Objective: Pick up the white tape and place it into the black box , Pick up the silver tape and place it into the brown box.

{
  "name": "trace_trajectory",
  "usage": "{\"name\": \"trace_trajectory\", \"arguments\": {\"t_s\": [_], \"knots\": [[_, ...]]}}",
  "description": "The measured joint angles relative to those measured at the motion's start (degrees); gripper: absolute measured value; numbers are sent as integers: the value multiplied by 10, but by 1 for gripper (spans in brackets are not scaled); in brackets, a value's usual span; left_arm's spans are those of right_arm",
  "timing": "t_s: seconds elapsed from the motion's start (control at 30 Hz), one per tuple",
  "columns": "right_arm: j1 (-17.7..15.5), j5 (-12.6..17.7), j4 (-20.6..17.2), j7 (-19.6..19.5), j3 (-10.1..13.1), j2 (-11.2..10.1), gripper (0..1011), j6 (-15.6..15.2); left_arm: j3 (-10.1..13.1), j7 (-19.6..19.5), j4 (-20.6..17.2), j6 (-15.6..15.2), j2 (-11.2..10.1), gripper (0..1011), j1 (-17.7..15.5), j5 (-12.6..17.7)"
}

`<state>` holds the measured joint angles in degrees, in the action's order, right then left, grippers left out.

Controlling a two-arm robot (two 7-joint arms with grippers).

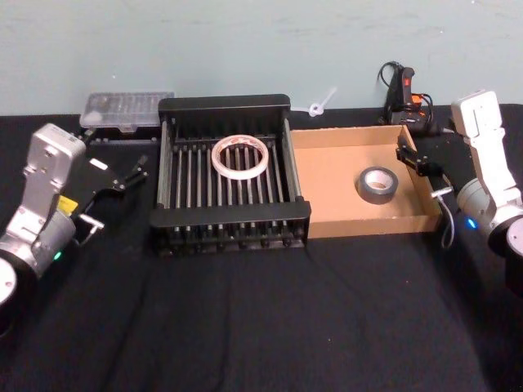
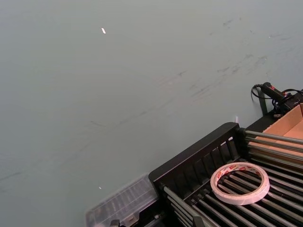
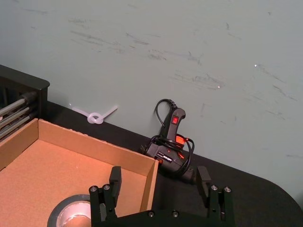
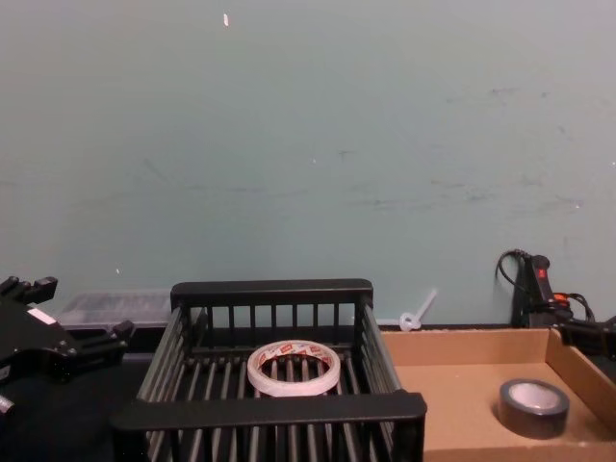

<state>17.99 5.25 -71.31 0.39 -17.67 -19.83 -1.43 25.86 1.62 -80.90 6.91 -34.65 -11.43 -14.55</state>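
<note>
- The right gripper (image 1: 415, 160) hangs over the brown box's (image 1: 327, 204) right wall, above its rim, holding nothing. In the right wrist view its two fingers (image 3: 115, 182) stand wide apart, one over the inside of the box, the other beyond the wall.
- The left gripper (image 1: 129, 174) sits just left of the black box (image 1: 229, 219), above the counter (image 1: 261, 318), with its fingers parted and nothing between them.
- One silver tape (image 1: 377, 184) lies flat on the floor of the brown box, toward the right side, near the right gripper but apart from it.
- One white tape (image 1: 240, 157) lies flat on the slatted floor of the black box, toward the back and near the middle.
- Two boxes stand side by side, touching or nearly so, the black one on the left.
- One clear plastic case (image 1: 127, 110) lies behind the left gripper near the wall; one black glue gun (image 1: 404, 96) with a cord stands behind the brown box; one white cable tie (image 1: 320, 104) lies between them at the wall's foot.
- The right wrist view shows the glue gun's red switch (image 3: 175, 120) and the knot in the cable tie.
- The left wrist view shows the red printing on the white tape's core (image 2: 239, 167).
- The chest view shows both rolls side-on: the silver one thicker, the white one thin.
</note>
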Motion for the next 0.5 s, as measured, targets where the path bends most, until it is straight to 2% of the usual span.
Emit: {"name": "trace_trajectory", "arguments": {"t_s": [0.5], "knots": [[0,0,0,0,0,0,1002,0,0,0,0,0,0,1002,0,0]]}}
